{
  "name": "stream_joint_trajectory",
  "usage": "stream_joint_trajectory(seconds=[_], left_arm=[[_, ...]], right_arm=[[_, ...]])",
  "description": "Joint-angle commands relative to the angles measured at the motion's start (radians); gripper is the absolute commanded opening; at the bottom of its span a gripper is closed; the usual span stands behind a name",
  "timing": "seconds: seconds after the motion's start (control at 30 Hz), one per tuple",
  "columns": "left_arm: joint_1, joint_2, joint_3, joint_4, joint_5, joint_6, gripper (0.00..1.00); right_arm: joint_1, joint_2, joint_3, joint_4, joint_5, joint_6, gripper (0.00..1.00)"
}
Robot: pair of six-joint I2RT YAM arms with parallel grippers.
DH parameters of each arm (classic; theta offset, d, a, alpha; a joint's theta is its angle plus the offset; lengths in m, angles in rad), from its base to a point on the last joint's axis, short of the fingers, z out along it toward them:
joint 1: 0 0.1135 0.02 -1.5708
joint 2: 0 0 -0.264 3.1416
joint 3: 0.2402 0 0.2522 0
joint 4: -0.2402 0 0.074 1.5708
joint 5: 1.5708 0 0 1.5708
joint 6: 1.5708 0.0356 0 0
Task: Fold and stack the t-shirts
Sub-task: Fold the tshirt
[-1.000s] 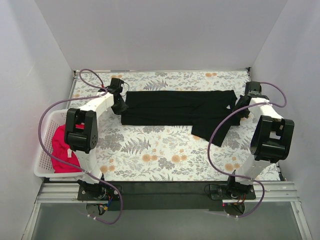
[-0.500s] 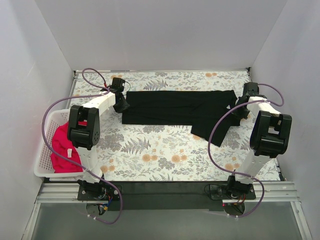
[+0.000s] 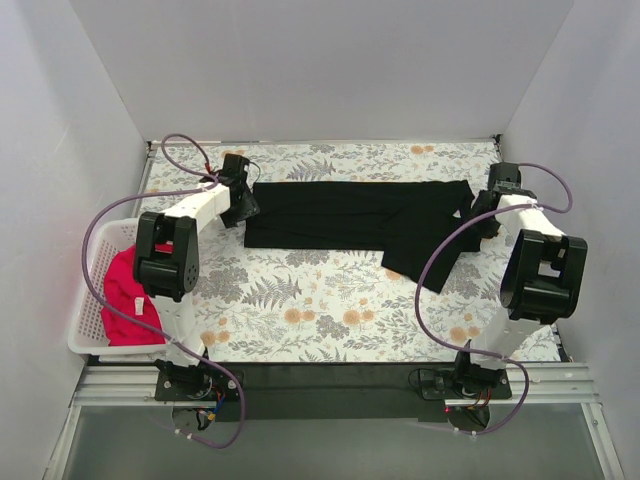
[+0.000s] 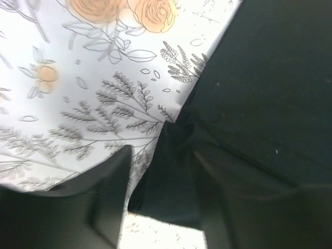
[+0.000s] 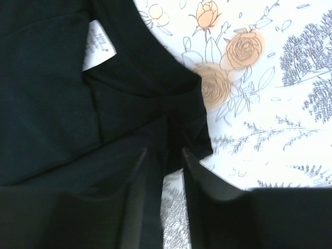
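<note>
– T-shirts first: where are they?
– The black shirt (image 3: 360, 222) lies flat on the far half of the table (image 3: 330, 300), stretched out from left to right. One sleeve sticks out toward the near side at its right end. The red shirt (image 3: 125, 300) is well apart from it, crumpled in the basket (image 3: 85, 335) at the table's left edge.
– Which end of the black one is the neck?
– The right end. The right wrist view shows the white label (image 5: 98, 44) there, inside the neck opening.
– And the arms?
– One at each end. The left gripper (image 3: 243, 205) is at the shirt's left edge and the right gripper (image 3: 478, 212) at its right edge, both low over the cloth.
– Are the left jaws holding anything?
– In the left wrist view the fingers (image 4: 98, 202) stand apart. A small fold of the shirt's edge lies in the gap between them, loose and not pinched, with floral table showing beside it and below it.
– And the right?
– Parted too, though less widely. Its fingers (image 5: 207, 192) have a narrow gap, and bare table shows through it. A puckered bit of black cloth sits just ahead of the tips, at the shirt's corner near the neck.
– So neither grips the shirt?
– As far as I can see, neither does. Both pairs of jaws are apart, with cloth at or between the tips.
</note>
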Motion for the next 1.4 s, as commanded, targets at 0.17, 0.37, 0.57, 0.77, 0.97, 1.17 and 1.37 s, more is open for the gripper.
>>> stream_joint_trajectory(seconds=[0.17,0.37,0.57,0.77,0.97,1.17,1.37], left_arm=[[-0.05,-0.308,-0.09,-0.034,-0.099,0.008,0.79],[-0.076,-0.492,-0.289,-0.016,-0.069,0.007,0.8],[-0.095,-0.642,-0.507,0.067,-0.013,0.015,0.8],[-0.101,-0.681,-0.584,0.099,-0.002,0.024,0.79],[-0.101,-0.679,-0.583,0.118,-0.004,0.038,0.75],[-0.101,-0.688,-0.587,0.119,-0.01,0.039,0.73],[-0.101,-0.687,-0.589,0.124,-0.01,0.041,0.72]], right_arm=[[0.076,-0.275,-0.167,0.042,-0.028,0.033,0.59],[0.094,-0.433,-0.391,0.086,-0.136,0.047,0.63],[0.091,-0.485,-0.538,0.147,-0.201,0.035,0.61],[0.09,-0.455,-0.603,0.202,-0.263,0.059,0.58],[0.09,-0.413,-0.614,0.222,-0.303,0.058,0.5],[0.093,-0.355,-0.626,0.236,-0.318,0.064,0.37],[0.091,-0.335,-0.608,0.239,-0.266,0.056,0.08]])
